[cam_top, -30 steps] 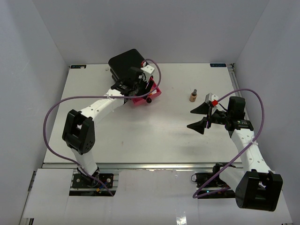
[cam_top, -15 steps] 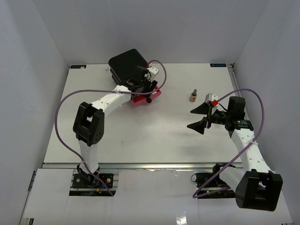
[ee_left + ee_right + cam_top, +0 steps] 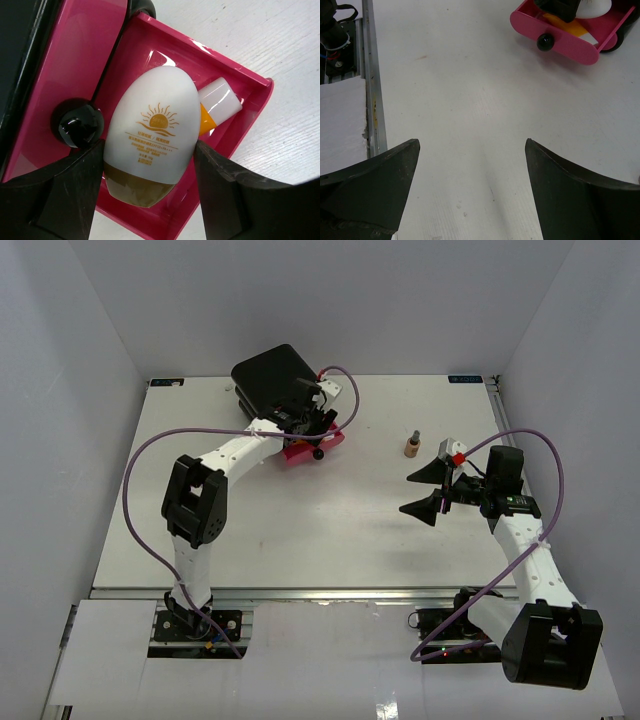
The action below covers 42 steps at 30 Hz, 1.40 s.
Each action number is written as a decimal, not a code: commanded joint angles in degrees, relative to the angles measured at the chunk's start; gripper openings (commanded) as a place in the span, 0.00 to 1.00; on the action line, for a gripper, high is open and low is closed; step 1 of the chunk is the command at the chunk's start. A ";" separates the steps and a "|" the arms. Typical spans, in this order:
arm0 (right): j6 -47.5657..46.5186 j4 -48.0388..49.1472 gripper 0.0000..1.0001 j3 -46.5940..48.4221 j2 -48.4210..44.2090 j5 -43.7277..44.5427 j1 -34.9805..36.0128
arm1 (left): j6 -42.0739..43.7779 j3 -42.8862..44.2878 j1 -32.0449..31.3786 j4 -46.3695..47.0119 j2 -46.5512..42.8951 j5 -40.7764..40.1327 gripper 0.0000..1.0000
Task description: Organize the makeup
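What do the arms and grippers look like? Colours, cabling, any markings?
Left arm and right arm: white links with black joint housings. A purple cable loops loosely along each. Left gripper and right gripper have black, wedge-shaped fingers. There is a small red block at the right wrist. No readable markings.

i've got two arms of one build on screen: the left arm (image 3: 240, 450) has white link shells between chunky black joint housings (image 3: 190, 505), and the right arm (image 3: 530, 550) matches it. a purple cable (image 3: 135, 490) loops off each one. the right gripper (image 3: 404, 493) has broad black triangular fingers (image 3: 367, 187), matte and a bit scuffed, with a small red block (image 3: 458, 456) behind them. the left gripper (image 3: 148, 150) has the same black fingers (image 3: 47, 200).
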 commanded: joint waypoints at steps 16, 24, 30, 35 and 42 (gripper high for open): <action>-0.12 1.33 0.92 0.42 0.03 -1.76 -0.72 | 1.12 1.71 -0.52 1.60 -2.29 -2.53 0.98; -0.12 1.26 0.92 0.33 0.05 -1.77 -1.00 | 0.51 1.61 -1.07 1.51 -3.87 -1.91 0.98; -0.20 1.33 0.92 0.33 0.05 -1.86 -1.08 | -0.14 0.88 -2.30 0.98 -7.31 -0.83 0.97; -0.17 1.28 0.92 0.33 0.13 -1.86 -1.12 | -2.91 -1.48 -2.81 0.76 -12.74 3.34 0.87; -0.17 1.33 0.92 0.33 0.05 -1.86 -1.53 | -9.82 -9.59 -3.25 0.58 -19.43 17.43 0.36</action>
